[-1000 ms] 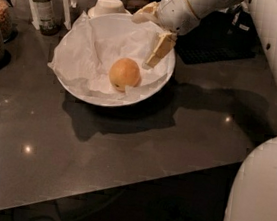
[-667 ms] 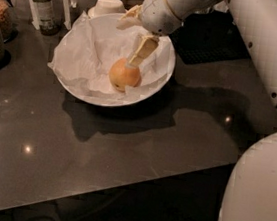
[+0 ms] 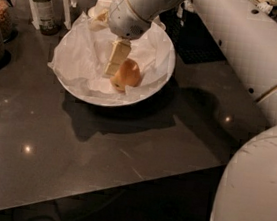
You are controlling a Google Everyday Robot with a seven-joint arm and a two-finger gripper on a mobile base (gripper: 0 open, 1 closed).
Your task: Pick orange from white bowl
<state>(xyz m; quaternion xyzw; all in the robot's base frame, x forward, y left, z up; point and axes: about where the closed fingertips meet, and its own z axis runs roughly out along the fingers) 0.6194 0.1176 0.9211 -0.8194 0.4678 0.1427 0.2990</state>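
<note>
Orange [image 3: 129,73] lies inside white bowl [image 3: 104,102], on paper [image 3: 84,60], right of centre. Gripper [image 3: 116,63] is above bowl, just over orange's left side; it is open. We judge: centre over fruit, squeeze gently, lift straight.

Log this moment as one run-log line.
stage: pre-grasp | tool: above white bowl, just over orange's left side | orange: on crumpled paper in bowl | grasp: not confirmed
</note>
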